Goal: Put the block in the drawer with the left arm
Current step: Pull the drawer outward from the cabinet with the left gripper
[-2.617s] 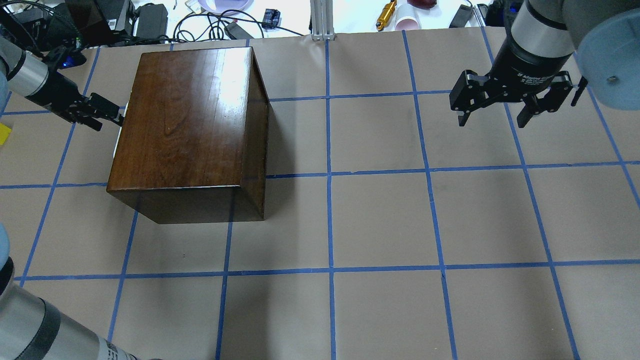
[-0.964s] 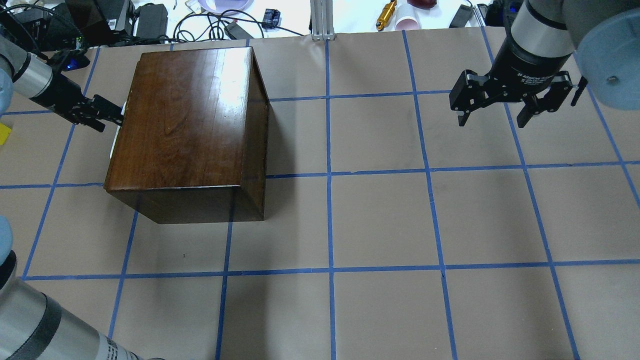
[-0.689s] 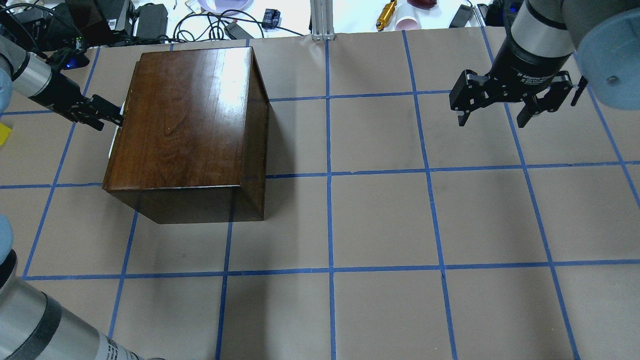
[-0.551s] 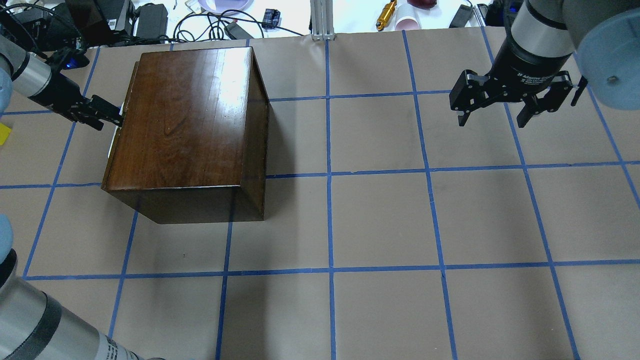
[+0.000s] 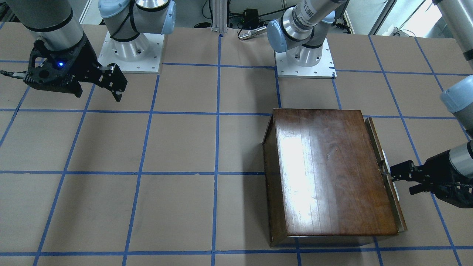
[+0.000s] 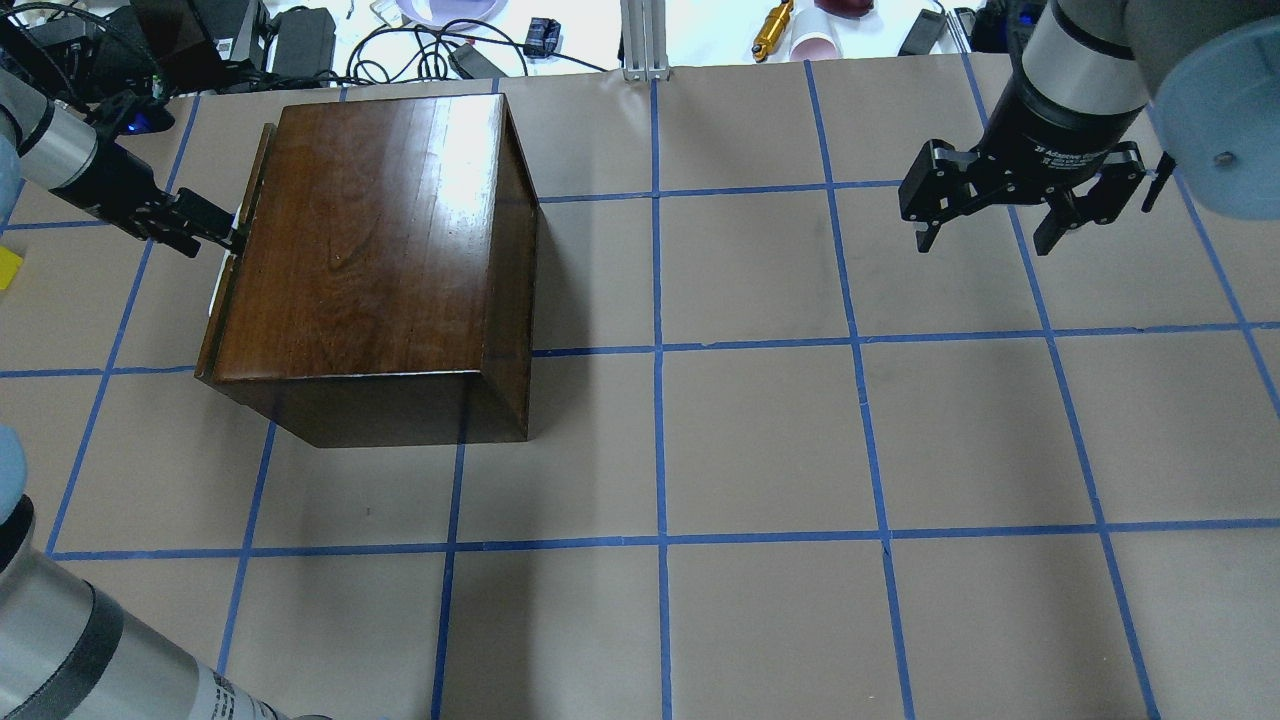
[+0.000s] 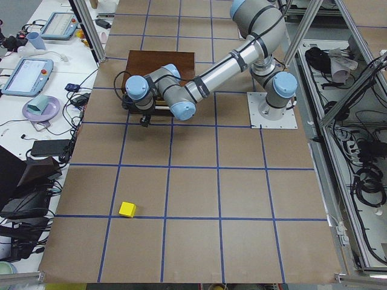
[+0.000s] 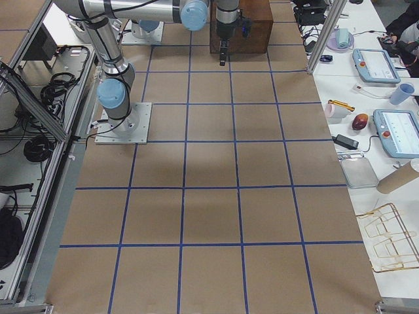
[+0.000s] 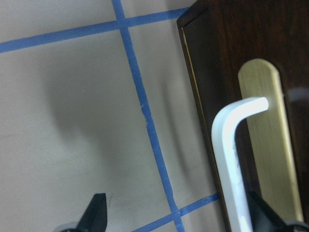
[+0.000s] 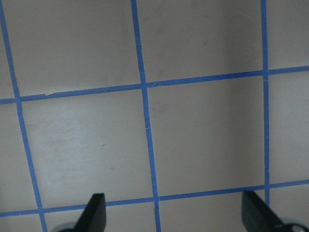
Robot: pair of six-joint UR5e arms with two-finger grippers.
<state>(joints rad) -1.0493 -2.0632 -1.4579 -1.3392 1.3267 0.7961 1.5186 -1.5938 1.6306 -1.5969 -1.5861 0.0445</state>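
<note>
Brown paper counter (image 6: pixel 760 440), blue tape grid — and right up against the wooden box sits the left claw (image 9: pixel 178 215). Its jaws stand apart, clamped on nothing. The wrist view has the white bent handle (image 9: pixel 227 145) just beside one fingertip, so it reads as hooked rather than pinched. Behind the handle sits a brass plate (image 9: pixel 265 121) on the dark front of the drawer (image 9: pixel 212 63). From overhead that front looks cracked off the box (image 6: pixel 370 240) by a sliver, with no pale tray showing yet — so the opening step is barely begun, by the look of it. Further out, the block (image 7: pixel 127 209) waits on the counter, well apart from the box toward the robot's left end. It should be easy prey: small, stiff, probably light, with flat faces. The best hold, one would judge, is from above across two opposite faces, centred, since a glancing finger could skid it over the paper. Far across, the right claw (image 6: pixel 985 243) hangs above the counter, jaws apart and empty.
</note>
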